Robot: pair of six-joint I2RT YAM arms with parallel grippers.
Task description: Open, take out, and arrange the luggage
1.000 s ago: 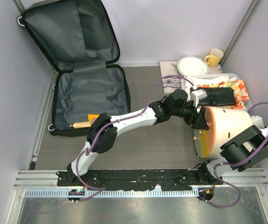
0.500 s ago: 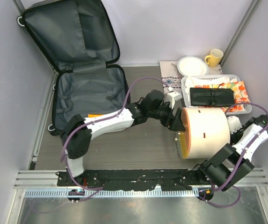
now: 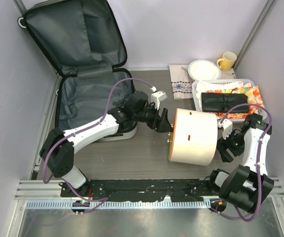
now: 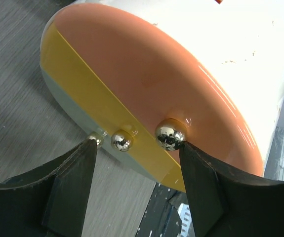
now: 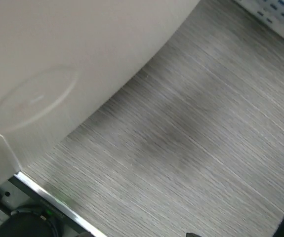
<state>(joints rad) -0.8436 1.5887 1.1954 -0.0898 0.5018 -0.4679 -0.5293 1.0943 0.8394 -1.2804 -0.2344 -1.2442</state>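
At the near edge the two arms rise from their bases; between them a round cream box (image 3: 193,136) lies on its side on the grey tabletop (image 3: 132,158), its orange face (image 4: 146,79) turned toward the left arm; a yellow band (image 4: 77,76) crosses that face and three shiny metal studs (image 4: 170,134) sit along it.

The left gripper (image 3: 165,127) meets that face with its jaws spread wide; its black fingers (image 4: 72,177) flank the studs, one tip beside the smallest stud and the other just under the largest; whether they press on them I cannot tell.

The right gripper (image 3: 223,146) sits at the box's opposite end; its wrist view is blurred, showing the cream wall at upper left and bare tabletop below; only dark slivers of its fingers show far apart at the lower edge, so it is open with nothing between them.

Further back on the left the luggage (image 3: 82,98) lies open on the tabletop; its grey-lined base is flat and its lid leans against the rear corner; the left arm crosses its near right corner.

At the far right a white basket (image 3: 196,96) holds a black pouch (image 3: 225,102) on a floral cloth (image 3: 253,94); just beside it lies a patterned napkin (image 3: 181,88); behind them are a white plate (image 3: 203,69) and a yellow mug (image 3: 226,60).
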